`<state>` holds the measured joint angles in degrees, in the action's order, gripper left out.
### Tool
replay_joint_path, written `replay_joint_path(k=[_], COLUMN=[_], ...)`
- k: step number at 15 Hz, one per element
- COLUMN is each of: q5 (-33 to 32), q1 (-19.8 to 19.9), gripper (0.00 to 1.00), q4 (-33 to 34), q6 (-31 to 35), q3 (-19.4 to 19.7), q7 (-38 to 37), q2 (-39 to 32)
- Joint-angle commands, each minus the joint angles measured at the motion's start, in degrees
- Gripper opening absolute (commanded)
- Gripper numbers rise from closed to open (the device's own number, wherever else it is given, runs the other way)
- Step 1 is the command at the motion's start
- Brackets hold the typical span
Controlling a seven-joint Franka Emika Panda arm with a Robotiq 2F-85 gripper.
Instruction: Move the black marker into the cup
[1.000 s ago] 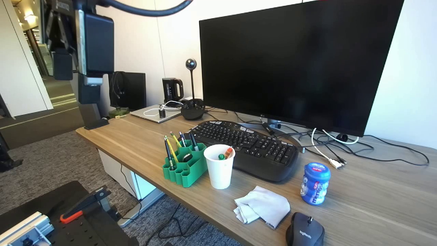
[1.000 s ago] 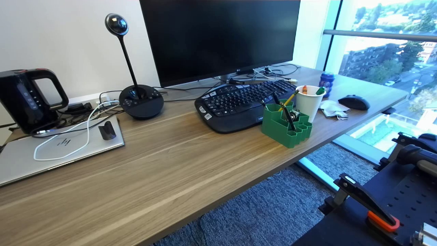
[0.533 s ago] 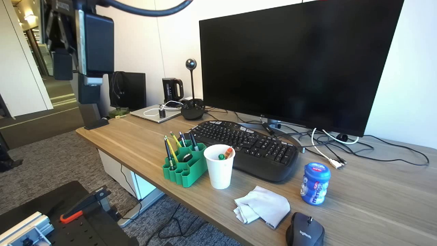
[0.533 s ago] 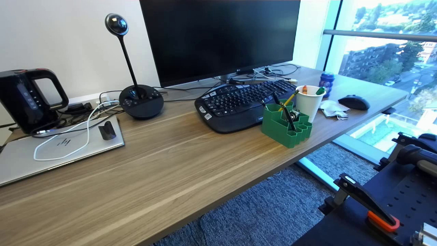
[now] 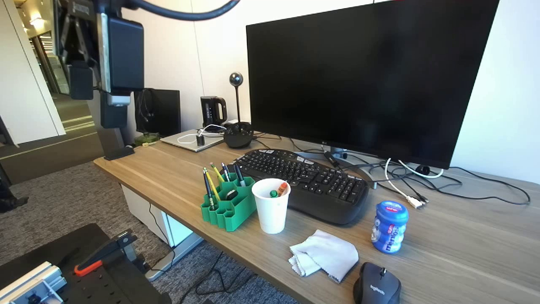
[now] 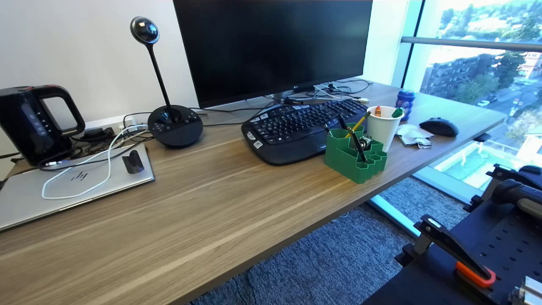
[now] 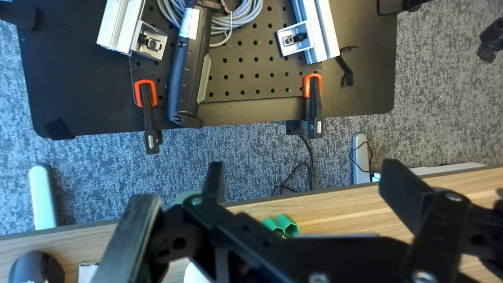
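Note:
The white paper cup [image 5: 270,213] stands upright on the desk in both exterior views [image 6: 381,131]. An orange-tipped item and a green-capped one are inside it. The green organizer [image 5: 242,209] stands beside the cup and also shows in the wrist view [image 7: 287,225]. It holds several pens and pencils, among them a thick dark pen or marker [image 5: 239,175] and a slim dark pen [image 5: 209,192]. I cannot tell for certain which is the black marker. My gripper [image 7: 302,177] is open with nothing between its fingers. It hangs high at the upper left [image 5: 97,100], apart from the organizer.
A black keyboard [image 5: 303,181] lies behind the cup, below the monitor [image 5: 358,84]. A cloth [image 5: 325,253], a mouse [image 5: 377,285] and a blue gum jar [image 5: 390,228] lie to the right. A speaker-webcam [image 6: 175,127], a laptop [image 6: 76,182] and a kettle [image 6: 38,123] stand at the far end.
My gripper has shifted slightly to the right in an exterior view over the last half second. The cup, organizer and pens have not moved.

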<state>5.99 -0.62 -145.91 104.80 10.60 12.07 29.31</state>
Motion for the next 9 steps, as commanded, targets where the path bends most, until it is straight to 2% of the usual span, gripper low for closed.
replay_joint_path(k=[1,5,9], q5=[1.11,1.21,1.89], q1=[0.8,0.48,0.08], gripper=[1.0,1.0,1.0], q4=[3.03,6.47,10.42], q6=[1.47,4.22,3.29], q3=[-2.28,-4.41,-5.7], q7=[-1.82,-5.47,-6.19], q2=[-4.21,-9.35,-14.48])
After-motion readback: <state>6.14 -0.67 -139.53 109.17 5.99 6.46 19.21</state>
